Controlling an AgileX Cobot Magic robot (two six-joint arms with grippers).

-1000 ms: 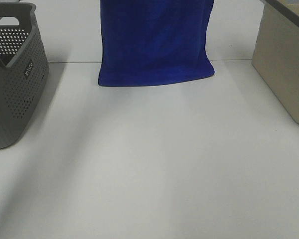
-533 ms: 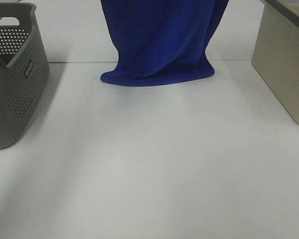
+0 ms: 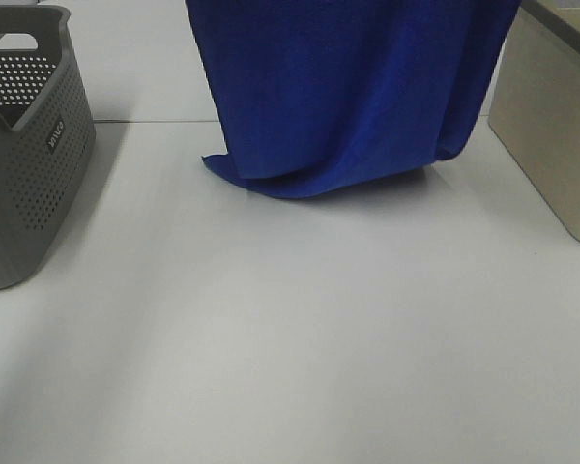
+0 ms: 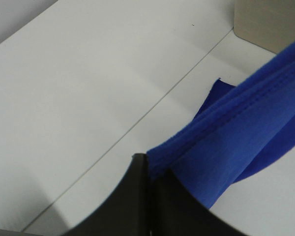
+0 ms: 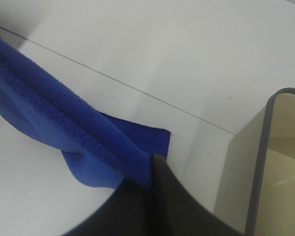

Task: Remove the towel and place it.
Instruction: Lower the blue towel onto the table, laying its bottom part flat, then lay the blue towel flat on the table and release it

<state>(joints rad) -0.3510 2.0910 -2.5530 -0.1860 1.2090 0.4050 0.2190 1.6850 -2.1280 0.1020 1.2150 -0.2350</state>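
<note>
Left gripper (image 4: 148,169) is clamping one end of the towel (image 3: 348,87) by its stitched edge; right gripper (image 5: 155,169) is pinching the other end. Towel is hanging between them, lower hem folding onto the white table (image 3: 290,367), between grey basket (image 3: 29,184) and beige box (image 3: 551,126)

You see the black fingers (image 4: 123,204) of the left gripper (image 4: 148,164) pressed together on the stitched edge of the blue towel (image 4: 236,132), which stretches away above the white desk (image 4: 88,73) toward a beige box (image 4: 265,19).

The blue towel (image 3: 348,97) is swinging forward over the white table (image 3: 290,338), its bottom edge is bunching up, and it is getting closer to the beige box (image 3: 551,135).
</note>
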